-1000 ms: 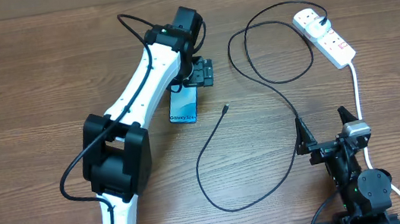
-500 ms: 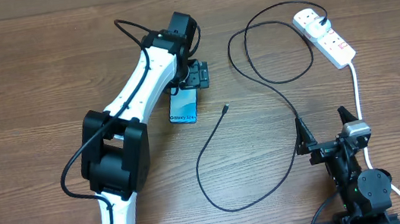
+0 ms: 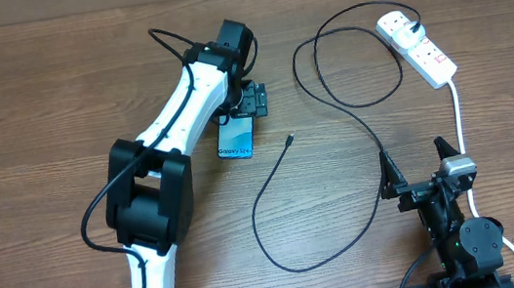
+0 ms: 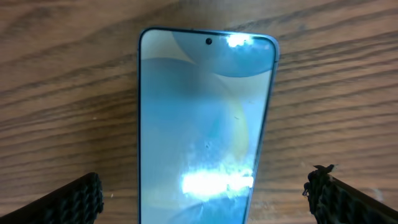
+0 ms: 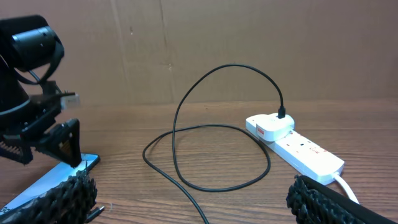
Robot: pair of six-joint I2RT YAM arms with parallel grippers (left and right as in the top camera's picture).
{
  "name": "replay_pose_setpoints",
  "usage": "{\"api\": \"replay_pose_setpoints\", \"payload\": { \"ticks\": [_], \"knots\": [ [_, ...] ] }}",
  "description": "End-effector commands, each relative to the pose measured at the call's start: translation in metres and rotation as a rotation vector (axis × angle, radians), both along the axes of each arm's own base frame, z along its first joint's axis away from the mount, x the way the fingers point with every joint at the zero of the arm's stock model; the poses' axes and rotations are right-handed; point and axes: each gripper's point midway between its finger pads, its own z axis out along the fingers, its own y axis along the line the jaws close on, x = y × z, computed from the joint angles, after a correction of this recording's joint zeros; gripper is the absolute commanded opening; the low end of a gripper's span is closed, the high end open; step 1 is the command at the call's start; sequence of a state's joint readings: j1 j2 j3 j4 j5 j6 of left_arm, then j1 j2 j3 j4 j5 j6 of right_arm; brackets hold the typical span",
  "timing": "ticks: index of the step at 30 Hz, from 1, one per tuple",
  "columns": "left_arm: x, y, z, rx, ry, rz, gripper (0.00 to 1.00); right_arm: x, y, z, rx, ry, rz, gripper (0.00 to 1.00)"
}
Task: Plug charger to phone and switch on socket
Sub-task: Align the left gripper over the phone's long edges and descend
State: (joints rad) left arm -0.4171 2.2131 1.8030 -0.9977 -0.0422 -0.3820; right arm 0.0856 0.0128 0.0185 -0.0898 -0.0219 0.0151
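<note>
The phone (image 4: 202, 118) lies flat between the spread fingers of the left tool (image 4: 205, 190). The charger tip (image 3: 290, 141) rests near the phone; the right tool (image 3: 414, 158), also spread, stands well apart.

The phone (image 4: 202, 124) shows a blue-teal gradient screen with pale curved shapes, white glare patches and a dark edge. The table (image 3: 35, 93) is brown with streaky wood grain. The charger (image 5: 236, 65) is a black cable. The socket (image 3: 428, 52) is white with a red marking, and its cord (image 3: 457, 114) is white. The left arm (image 3: 179, 109) has white links and black joints. The left gripper (image 4: 202, 199) has black, ribbed fingers (image 4: 71, 199).
</note>
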Motion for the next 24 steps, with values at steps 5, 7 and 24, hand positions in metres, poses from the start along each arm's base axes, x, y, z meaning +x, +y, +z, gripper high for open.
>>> {"api": "replay_pose_setpoints", "payload": {
  "ticks": [5, 7, 24],
  "knots": [
    [-0.010, 0.006, -0.044, 0.054, 0.088, -0.003, 1.00, 0.000, 0.000, -0.001, 0.004, -0.005, -0.002, 1.00],
    [-0.011, 0.007, -0.047, 0.057, 0.095, -0.003, 1.00, 0.000, 0.000, -0.001, 0.004, -0.005, -0.002, 1.00],
    [-0.012, 0.009, -0.051, 0.062, 0.105, -0.010, 1.00, 0.000, 0.000, -0.001, 0.004, -0.005, -0.002, 1.00]
  ]
}}
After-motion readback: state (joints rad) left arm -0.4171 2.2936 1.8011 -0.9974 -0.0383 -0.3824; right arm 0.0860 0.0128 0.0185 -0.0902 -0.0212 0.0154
